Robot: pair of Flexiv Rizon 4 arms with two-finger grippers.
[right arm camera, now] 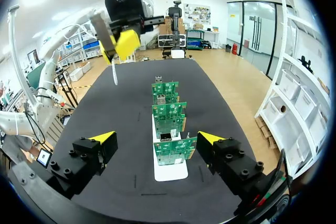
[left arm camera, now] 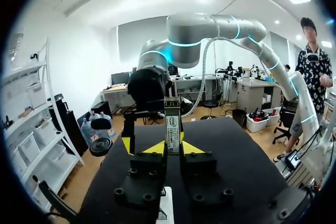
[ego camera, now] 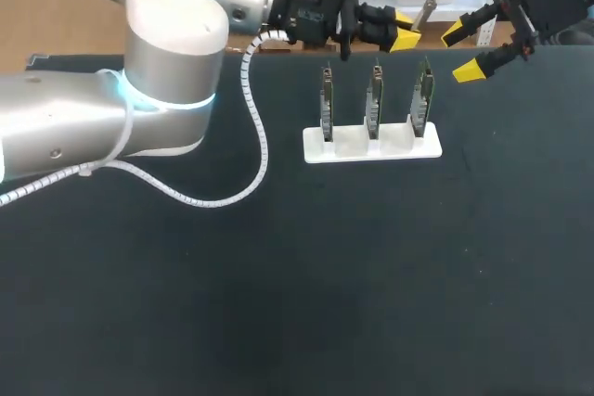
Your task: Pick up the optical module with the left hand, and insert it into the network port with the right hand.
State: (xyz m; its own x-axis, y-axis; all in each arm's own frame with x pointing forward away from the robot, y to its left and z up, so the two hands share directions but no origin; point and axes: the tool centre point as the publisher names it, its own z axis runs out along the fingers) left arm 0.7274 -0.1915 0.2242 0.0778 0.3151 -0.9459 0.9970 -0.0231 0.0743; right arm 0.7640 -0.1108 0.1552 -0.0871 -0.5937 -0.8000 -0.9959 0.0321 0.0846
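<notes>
Where table (ego camera: 278, 303) ends, left claw (ego camera: 406, 30) grips module (left arm camera: 172, 127)

surface: black table (ego camera: 278, 303) | on it: white holder (ego camera: 371, 147), three upright boards (ego camera: 374, 99)

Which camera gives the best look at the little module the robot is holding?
The left wrist view: the optical module shows large, clamped in the left gripper. The head view shows only its small end poking past the yellow tips. The right wrist view shows it as a grey bar at that gripper's yellow tips.
</notes>
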